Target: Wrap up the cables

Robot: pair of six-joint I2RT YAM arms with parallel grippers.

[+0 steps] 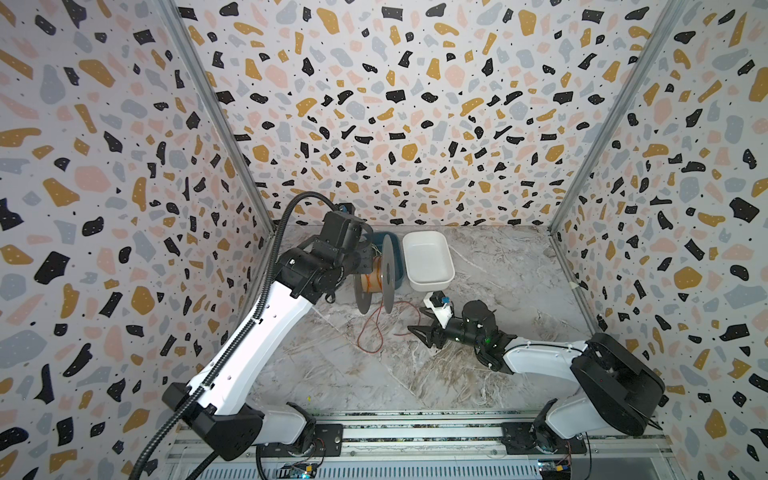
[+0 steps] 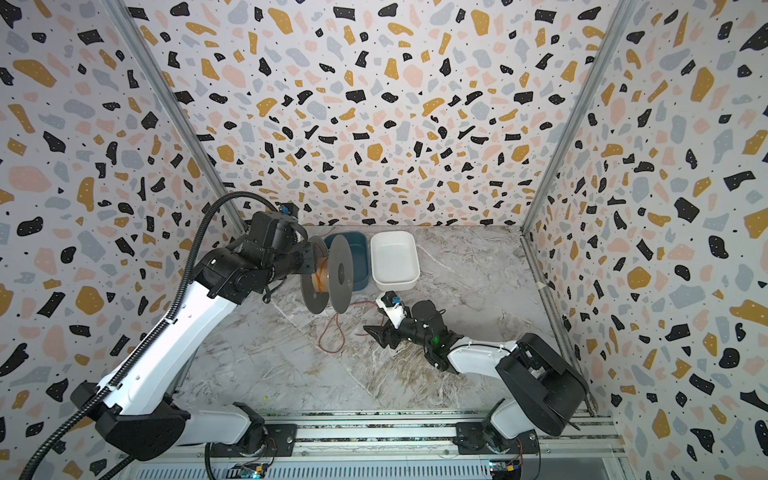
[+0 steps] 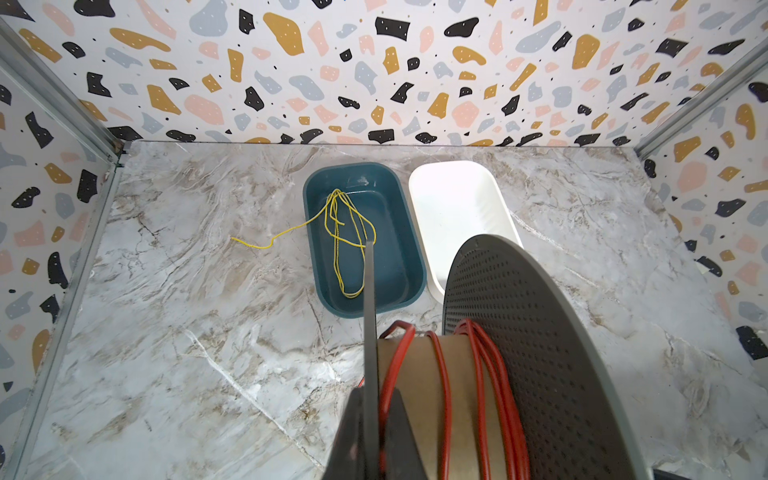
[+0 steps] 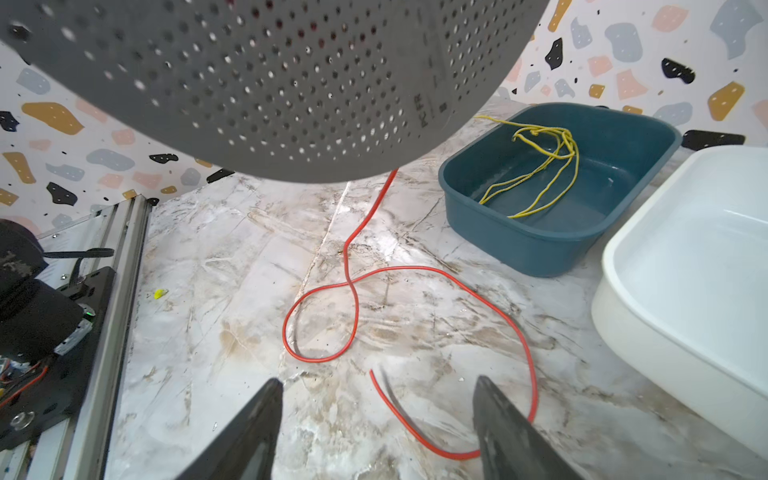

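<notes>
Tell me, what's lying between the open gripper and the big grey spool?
A loose red cable, looping on the table; the right wrist view shows it.

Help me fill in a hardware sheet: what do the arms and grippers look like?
Both arms have white shells with black joints. The left arm carries a ribbed black conduit; the right arm shows a thin black cable and a green light. The right gripper has black, tapered, pointed fingers; the left gripper has black fingers too.

Terrazzo-patterned walls (image 1: 395, 104) enclose a marble-look counter (image 1: 374, 374) on three sides, joined by aluminium corner posts (image 1: 216, 120), evenly lit.
</notes>
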